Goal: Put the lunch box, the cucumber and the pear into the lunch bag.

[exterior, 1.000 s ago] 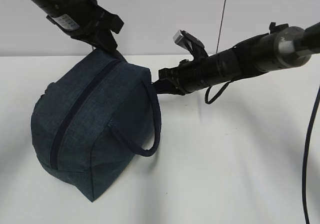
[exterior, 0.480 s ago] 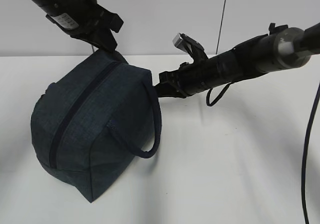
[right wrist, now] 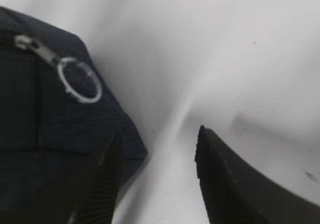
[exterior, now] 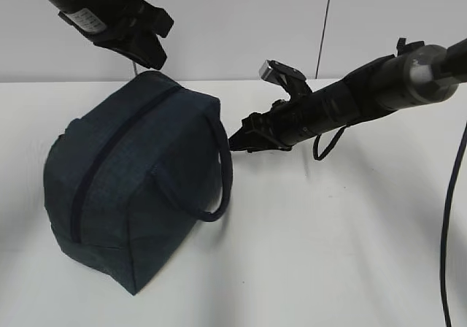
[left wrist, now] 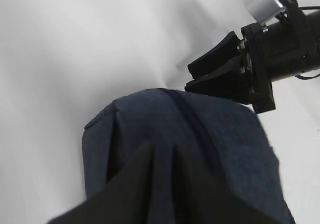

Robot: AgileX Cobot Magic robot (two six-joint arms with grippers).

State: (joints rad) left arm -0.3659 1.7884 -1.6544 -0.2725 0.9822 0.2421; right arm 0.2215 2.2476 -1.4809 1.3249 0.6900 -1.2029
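The dark navy lunch bag (exterior: 139,174) stands on the left of the white table, its zipper line (exterior: 109,155) closed and its loop handle (exterior: 222,170) hanging on the right side. My left gripper (exterior: 152,55) hovers just above the bag's back top edge. In the left wrist view its fingers (left wrist: 166,146) stand a narrow gap apart over the fabric (left wrist: 220,134), holding nothing. My right gripper (exterior: 235,143) is open just right of the bag. Its wrist view shows the jaws (right wrist: 157,154) wide apart beside the silver ring pull (right wrist: 79,80). The lunch box, cucumber and pear are out of view.
A white wall rises behind the table (exterior: 328,254). A black cable (exterior: 445,232) hangs along the right edge, and the right arm (exterior: 365,97) stretches across from the upper right.
My right gripper has opened and dipped slightly, still beside the bag. The left gripper has lifted slightly off the bag's top and its fingers have parted a little.
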